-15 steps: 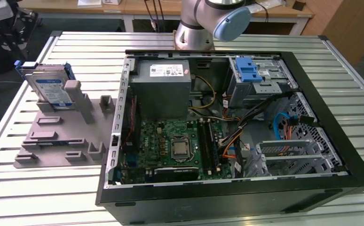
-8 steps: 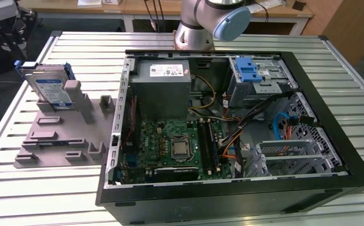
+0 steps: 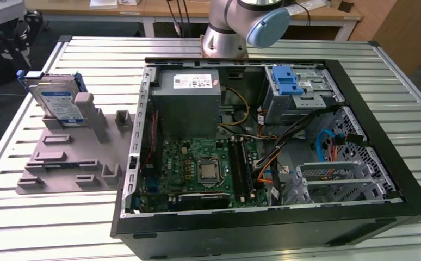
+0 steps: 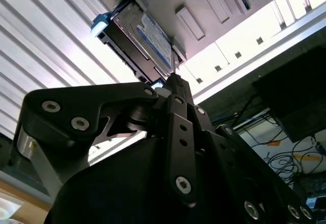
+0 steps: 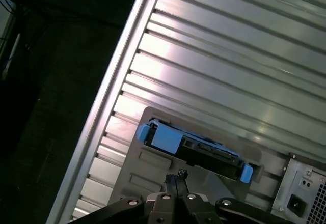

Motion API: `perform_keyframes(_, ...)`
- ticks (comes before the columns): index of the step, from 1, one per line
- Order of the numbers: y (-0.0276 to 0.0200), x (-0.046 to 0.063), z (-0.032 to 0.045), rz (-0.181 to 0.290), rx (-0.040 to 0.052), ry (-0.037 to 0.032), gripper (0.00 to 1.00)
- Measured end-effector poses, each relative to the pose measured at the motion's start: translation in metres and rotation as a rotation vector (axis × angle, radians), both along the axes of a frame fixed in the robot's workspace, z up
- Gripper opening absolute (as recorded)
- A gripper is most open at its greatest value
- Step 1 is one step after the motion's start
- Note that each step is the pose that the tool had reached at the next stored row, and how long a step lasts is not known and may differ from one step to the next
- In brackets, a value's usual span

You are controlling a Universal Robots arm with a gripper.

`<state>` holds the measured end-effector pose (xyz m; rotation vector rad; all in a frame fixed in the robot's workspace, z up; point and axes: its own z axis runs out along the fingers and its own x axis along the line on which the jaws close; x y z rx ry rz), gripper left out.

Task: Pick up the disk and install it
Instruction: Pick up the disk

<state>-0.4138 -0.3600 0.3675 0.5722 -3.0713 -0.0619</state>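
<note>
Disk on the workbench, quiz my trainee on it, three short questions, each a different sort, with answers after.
1. Fill in: in the exterior view, the disk stands on the open computer case's ____ side.
2. The disk rests: A) flat on the table; B) upright in the grey holder; C) inside the case.
3. True or false: the gripper holds the disk.
Key: 1 left; 2 B; 3 false.

An open black PC case (image 3: pixel 268 231) lies flat on a slatted metal table (image 3: pixel 51 217), w/ a green circuit board (image 3: pixel 189 163) inside, a grey power box (image 3: pixel 189 106) behind it & a blue latch strip (image 3: pixel 289 81) on the drive cage (image 3: pixel 314 89). 1 grey plastic stand (image 3: pixel 65 163) sits just beside the case, on the exterior view's left.
</note>
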Motion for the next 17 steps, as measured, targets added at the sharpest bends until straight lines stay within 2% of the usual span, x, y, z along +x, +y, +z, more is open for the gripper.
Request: perform_keyframes(17, 0.0, -0.0005, 0.0, 0.204, 0.0, 0.0, 0.11)
